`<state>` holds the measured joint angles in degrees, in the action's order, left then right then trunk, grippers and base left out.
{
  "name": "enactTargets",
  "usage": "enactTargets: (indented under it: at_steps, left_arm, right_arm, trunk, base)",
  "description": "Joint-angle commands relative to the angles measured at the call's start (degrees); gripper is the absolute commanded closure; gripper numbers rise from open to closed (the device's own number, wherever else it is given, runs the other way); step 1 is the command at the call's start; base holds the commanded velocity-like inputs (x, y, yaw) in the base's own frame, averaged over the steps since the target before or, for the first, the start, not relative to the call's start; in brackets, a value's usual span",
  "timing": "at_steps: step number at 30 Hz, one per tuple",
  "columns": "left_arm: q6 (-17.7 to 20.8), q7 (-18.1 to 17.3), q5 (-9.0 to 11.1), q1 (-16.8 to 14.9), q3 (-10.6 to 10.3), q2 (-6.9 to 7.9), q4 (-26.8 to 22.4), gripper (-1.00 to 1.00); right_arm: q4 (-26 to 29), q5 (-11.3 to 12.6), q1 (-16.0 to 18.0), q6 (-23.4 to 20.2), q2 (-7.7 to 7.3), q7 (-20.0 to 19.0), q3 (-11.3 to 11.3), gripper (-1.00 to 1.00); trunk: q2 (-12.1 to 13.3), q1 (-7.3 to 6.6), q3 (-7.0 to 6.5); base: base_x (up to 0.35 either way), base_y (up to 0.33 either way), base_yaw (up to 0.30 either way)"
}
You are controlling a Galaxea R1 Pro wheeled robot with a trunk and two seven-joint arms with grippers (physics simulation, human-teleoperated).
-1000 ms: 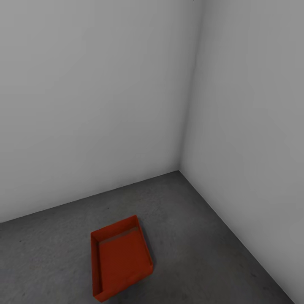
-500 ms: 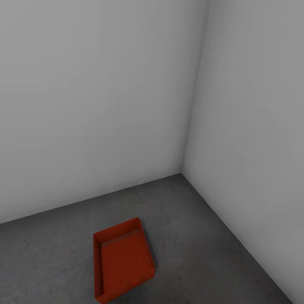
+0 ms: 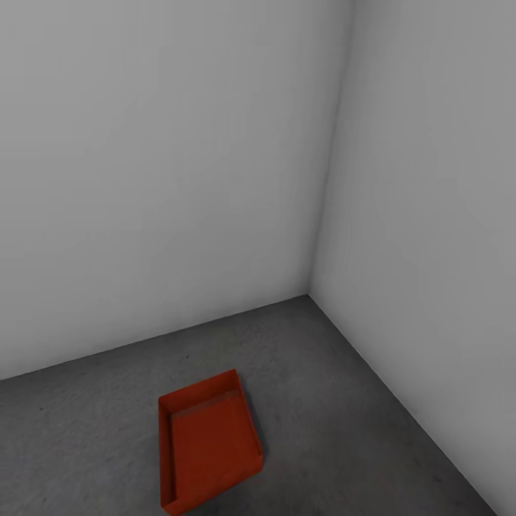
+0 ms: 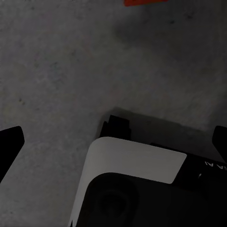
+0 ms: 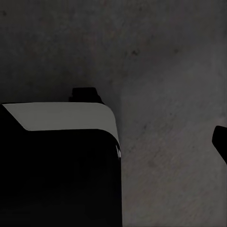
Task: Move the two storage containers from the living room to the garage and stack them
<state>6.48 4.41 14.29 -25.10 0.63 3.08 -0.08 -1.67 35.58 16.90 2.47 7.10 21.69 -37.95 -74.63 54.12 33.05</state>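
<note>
Nearest the robot, both wrist views look straight down at the dark grey concrete floor past the robot's own pale-and-black base. The left gripper has its two dark fingertips at opposite edges of the left wrist view, spread wide apart with nothing between them but floor and base. Of the right gripper just one fingertip shows at the frame's edge, so it looks spread wide too, though whether it is fully apart cannot be told; it grips nothing. A sliver of orange-red at the far edge of the left wrist view is the storage container. In the head view that container lies flat and open side up on the garage floor, just ahead and slightly to the left, turned at an angle to the walls and well apart from them. Beyond it the two plain pale grey walls meet in a corner. Over the last second the whole head picture has slid slightly and then settled, which reads as the camera moving and not the bin. One container seems placed; by my judgement the second remains to be fetched and stacked on it.
</note>
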Motion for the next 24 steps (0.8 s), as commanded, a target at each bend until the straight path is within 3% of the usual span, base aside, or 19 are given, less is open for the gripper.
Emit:
enactTargets:
  at_steps: [1, 24]
  left_arm:
    - [0.20, 0.13, 0.30, -0.03, 0.03, 0.00, -0.01, -1.00]
    - [0.20, 0.14, 0.30, -0.03, 0.02, 0.00, -0.01, -1.00]
  right_arm:
    - [-0.17, 0.55, 0.06, 0.25, 0.05, 0.02, -0.47, -1.00]
    - [-0.17, 0.94, 0.06, 0.76, -0.08, 0.02, -0.46, -1.00]
  trunk:
    - [-0.03, 0.00, 0.05]
    - [-0.03, 0.00, -0.74]
  base:
    - [0.000, 0.000, 0.000]
    - [0.000, 0.000, 0.020]
